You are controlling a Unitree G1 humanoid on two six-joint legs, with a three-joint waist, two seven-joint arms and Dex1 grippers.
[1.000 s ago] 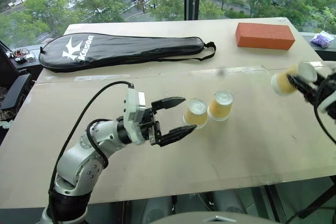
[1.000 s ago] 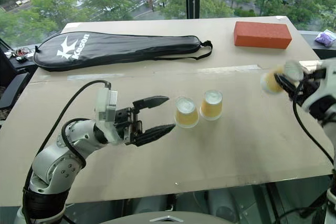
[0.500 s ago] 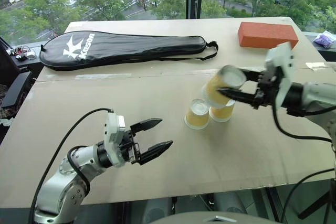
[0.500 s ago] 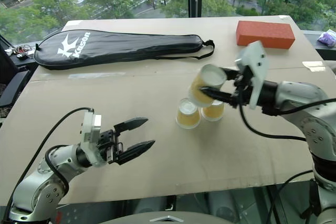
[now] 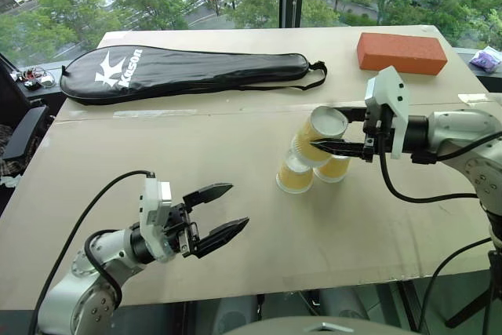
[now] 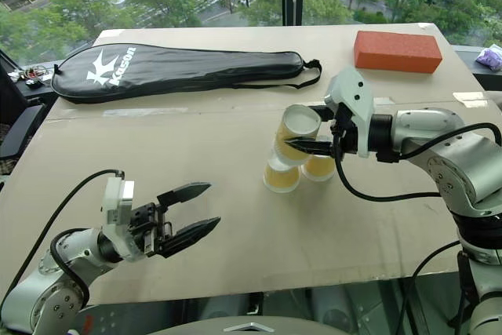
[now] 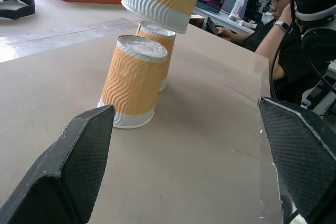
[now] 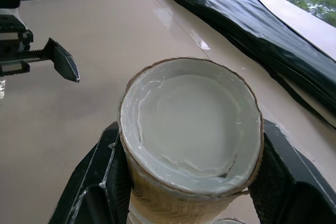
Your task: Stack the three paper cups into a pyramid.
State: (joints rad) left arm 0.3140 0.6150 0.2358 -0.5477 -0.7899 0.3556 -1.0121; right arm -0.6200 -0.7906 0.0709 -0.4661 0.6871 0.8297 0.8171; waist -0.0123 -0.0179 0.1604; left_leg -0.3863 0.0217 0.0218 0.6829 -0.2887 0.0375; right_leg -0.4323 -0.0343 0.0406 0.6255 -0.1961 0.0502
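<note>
Two of the paper cups stand upside down and side by side mid-table, the left one (image 5: 295, 177) and the right one (image 5: 335, 169). A third paper cup (image 5: 312, 140) hangs tilted just above them, its base facing up and to the right, with my right gripper (image 5: 325, 127) shut on its sides. The right wrist view shows that cup's whitish base (image 8: 191, 124) between the black fingers (image 8: 105, 182). My left gripper (image 5: 238, 205) is open and holds nothing. It is low over the table, well to the near left of the cups. No pyramid stands.
A black racket bag (image 5: 180, 72) lies across the far left of the table (image 5: 196, 139). An orange brick (image 5: 396, 51) sits at the far right. Beyond the table's right side, the left wrist view shows a seated person (image 7: 273, 9).
My right gripper swung in from the right edge with its cup to above the two standing cups. My left gripper drew back from the cups toward the near left and sank lower.
</note>
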